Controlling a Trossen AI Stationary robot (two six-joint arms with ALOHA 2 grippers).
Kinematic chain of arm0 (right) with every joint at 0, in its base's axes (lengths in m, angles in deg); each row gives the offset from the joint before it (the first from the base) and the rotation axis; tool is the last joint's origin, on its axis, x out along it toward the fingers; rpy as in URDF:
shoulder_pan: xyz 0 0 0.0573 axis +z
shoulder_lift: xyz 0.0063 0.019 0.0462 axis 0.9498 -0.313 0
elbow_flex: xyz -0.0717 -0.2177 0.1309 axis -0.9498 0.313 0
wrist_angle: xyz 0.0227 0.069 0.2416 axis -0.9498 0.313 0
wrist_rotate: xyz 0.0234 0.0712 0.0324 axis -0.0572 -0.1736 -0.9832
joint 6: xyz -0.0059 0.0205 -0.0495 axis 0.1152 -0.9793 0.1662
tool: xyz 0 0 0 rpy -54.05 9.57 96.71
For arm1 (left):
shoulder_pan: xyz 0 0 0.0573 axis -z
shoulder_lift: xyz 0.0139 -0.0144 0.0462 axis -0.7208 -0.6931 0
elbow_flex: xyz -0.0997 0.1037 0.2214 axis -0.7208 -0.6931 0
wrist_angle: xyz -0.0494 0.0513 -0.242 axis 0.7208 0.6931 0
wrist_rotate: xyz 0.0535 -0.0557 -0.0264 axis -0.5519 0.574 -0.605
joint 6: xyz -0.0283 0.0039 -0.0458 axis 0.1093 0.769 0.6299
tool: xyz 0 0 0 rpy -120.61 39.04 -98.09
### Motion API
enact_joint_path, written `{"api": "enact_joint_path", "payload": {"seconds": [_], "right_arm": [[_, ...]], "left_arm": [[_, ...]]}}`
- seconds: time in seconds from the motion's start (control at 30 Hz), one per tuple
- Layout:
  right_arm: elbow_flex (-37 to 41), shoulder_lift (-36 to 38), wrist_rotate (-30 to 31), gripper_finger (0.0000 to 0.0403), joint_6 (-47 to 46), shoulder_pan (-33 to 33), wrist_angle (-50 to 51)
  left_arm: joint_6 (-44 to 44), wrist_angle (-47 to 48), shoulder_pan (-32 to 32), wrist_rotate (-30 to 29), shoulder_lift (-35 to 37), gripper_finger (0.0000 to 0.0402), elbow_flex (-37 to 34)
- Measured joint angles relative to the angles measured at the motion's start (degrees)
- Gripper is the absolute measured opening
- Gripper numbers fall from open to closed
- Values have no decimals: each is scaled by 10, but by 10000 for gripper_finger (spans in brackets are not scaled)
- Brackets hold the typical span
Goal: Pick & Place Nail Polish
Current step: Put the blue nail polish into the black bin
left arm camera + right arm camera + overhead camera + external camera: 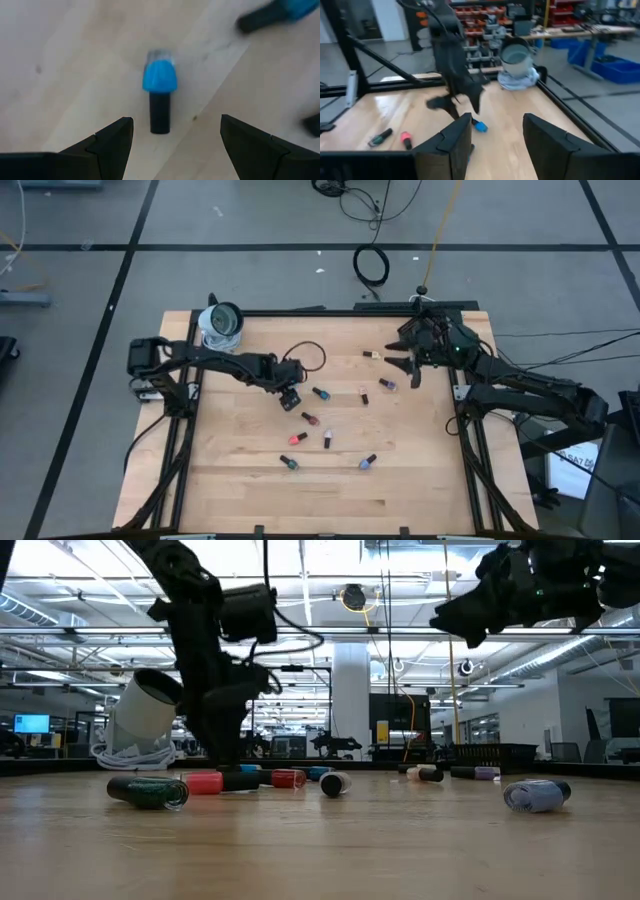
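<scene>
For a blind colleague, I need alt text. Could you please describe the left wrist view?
A blue nail polish bottle with a black cap lies on its side on the wooden table, just ahead of the open left gripper, between the lines of its two dark fingers. Part of another blue bottle shows near the picture's edge.

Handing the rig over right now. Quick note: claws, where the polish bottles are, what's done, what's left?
Left claw: open, low over the table, fingers either side of a blue nail polish bottle lying flat; not gripped yet.
Right claw: raised near the table's far right corner, empty, fingers apart.
Other bottles lie scattered mid-table: red one, green one, purple one, more toward the right arm.
White cup on a white coil sits at the far left corner.
Done: nothing visibly placed.
Left: probably grasp the blue bottle, then the rest.
</scene>
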Motion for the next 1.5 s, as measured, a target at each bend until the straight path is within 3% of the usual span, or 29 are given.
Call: {"api": "enact_joint_path", "payload": {"seconds": [0.37, 0.67, 0.8, 1.3, 1.5], "right_arm": [[2, -2, 1, 165, 3, 39, -4], [34, -2, 0, 164, 10, 45, -71], [44, -2, 0, 164, 9, 45, -92], [44, -2, 0, 164, -1, 45, -91], [44, -2, 0, 164, -2, 45, -90]], "left_arm": [[-16, -2, -4, -44, -43, 294, 2], [-40, 5, -14, -4, -43, 288, 2], [-29, 13, -21, 11, -44, 251, 2], [-11, 13, -20, 10, -45, 52, 1], [-44, 13, -19, -8, -45, 35, 1]]}}
